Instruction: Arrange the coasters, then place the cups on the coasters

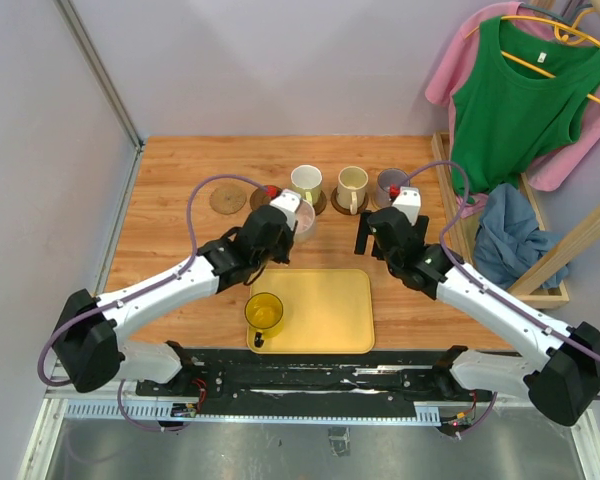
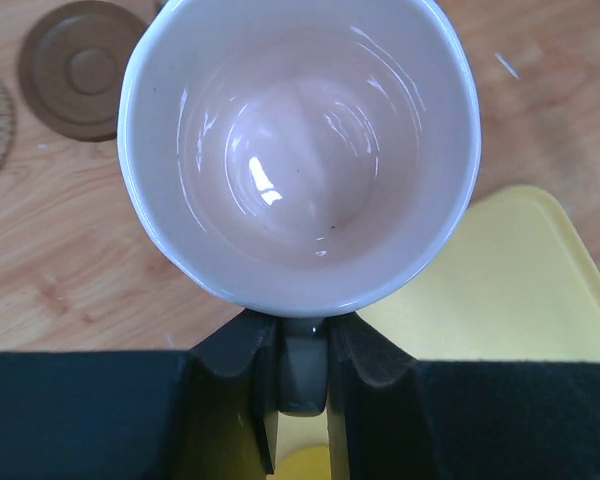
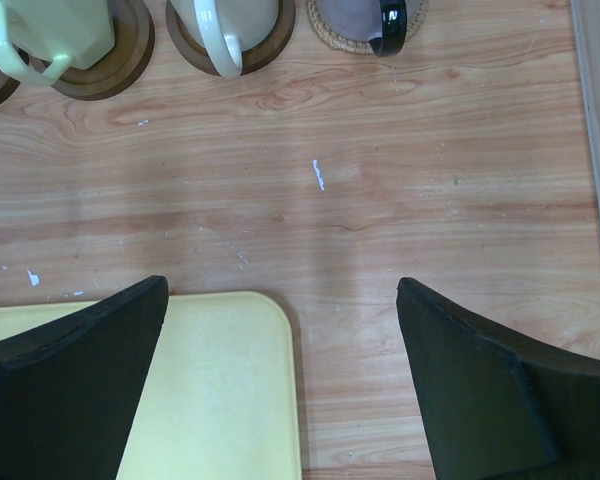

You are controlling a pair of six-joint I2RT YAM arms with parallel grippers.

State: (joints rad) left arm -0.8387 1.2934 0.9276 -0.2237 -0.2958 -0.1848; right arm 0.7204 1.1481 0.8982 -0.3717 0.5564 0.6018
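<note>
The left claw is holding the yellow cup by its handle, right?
Not quite. The left claw is holding the pink cup by its handle, not the yellow one. The left wrist view shows this. The yellow cup sits on the tray.

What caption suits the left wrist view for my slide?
Left gripper shut on the pale pink cup; a bare dark brown coaster at upper left.

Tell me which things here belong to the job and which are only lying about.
Job: pink cup in left gripper; yellow cup; green-white cup; cream cup; grey-purple cup; coasters under cups; empty woven coaster; empty brown coaster; yellow tray.
Lying about: green top; blue cloth.
</note>
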